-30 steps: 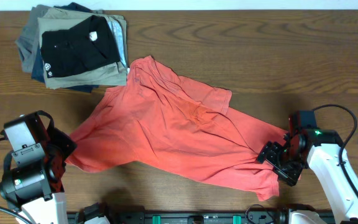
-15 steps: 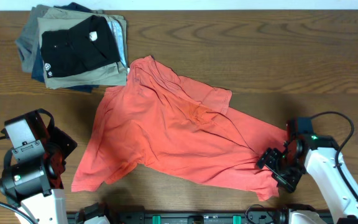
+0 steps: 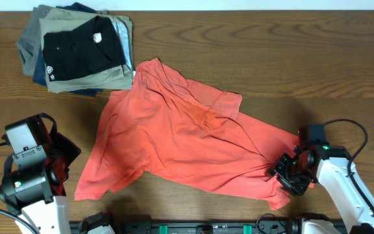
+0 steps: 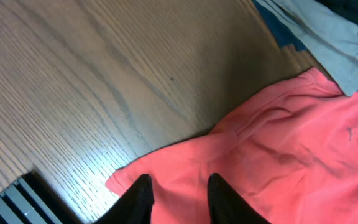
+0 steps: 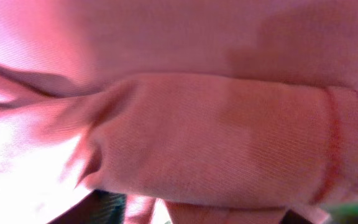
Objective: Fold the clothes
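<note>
Shirt [image 3: 180, 140] sprawled on table [image 3: 271, 58], long axis slanting from stack [image 3: 76, 49] toward right gripper [image 3: 289, 174], which sits on the far hem; bunched cloth hides its grip. Left gripper [image 4: 179, 202] hangs parted and empty above the opposite corner.

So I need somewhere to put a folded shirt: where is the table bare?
Bare wood: the far-right stretch of table beyond the T-shirt, right of the folded stack; also the strip between stack and left arm. Crowded near the right fingers.
</note>
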Tool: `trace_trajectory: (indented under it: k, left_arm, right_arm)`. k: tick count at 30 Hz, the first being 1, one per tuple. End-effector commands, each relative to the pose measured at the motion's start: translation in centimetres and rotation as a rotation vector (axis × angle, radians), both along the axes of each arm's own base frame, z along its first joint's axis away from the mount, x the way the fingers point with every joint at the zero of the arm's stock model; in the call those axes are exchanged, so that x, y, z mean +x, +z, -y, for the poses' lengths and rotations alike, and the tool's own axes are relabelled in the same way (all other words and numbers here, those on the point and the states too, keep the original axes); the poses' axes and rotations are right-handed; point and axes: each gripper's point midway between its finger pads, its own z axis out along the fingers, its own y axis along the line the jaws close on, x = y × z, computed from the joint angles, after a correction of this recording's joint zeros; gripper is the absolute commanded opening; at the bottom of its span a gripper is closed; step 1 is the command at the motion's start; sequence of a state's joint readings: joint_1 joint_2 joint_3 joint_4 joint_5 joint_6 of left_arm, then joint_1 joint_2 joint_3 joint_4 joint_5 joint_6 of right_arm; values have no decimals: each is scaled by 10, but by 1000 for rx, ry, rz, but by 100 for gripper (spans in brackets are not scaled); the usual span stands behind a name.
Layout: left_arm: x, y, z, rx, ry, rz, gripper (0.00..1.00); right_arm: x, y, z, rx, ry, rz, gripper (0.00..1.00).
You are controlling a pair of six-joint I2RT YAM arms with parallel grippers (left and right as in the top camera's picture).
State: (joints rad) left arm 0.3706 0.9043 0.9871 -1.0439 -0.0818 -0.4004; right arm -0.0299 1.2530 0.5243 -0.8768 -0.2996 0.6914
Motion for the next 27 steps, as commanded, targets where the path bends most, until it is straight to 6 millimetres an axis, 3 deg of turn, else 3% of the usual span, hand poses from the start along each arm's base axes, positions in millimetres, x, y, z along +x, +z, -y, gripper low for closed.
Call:
trace_trajectory:
  k: [1, 3, 7, 12, 16, 22, 27]
  left_arm:
    - [1, 3, -2, 1, 12, 2, 32]
    - [1, 2, -2, -4, 9, 1, 33]
    - [3, 0, 0, -16, 4, -6, 33]
    - [4, -4, 0, -28, 1, -19, 33]
    - [6, -8, 0, -34, 1, -36, 33]
    - [7, -12, -1, -41, 1, -54, 33]
    - [9, -13, -1, -42, 1, -55, 33]
  right_arm:
    - [5, 0, -4, 35, -20, 14, 25]
    - [7, 0, -3, 25, -20, 24, 2]
    - [16, -1, 1, 3, -19, 62, 1]
    - [58, 13, 4, -12, -6, 219, 2]
    - [105, 48, 8, -36, 47, 391, 2]
    - [180, 116, 9, -54, 95, 583, 1]
    - [228, 153, -13, -13, 207, 609, 1]
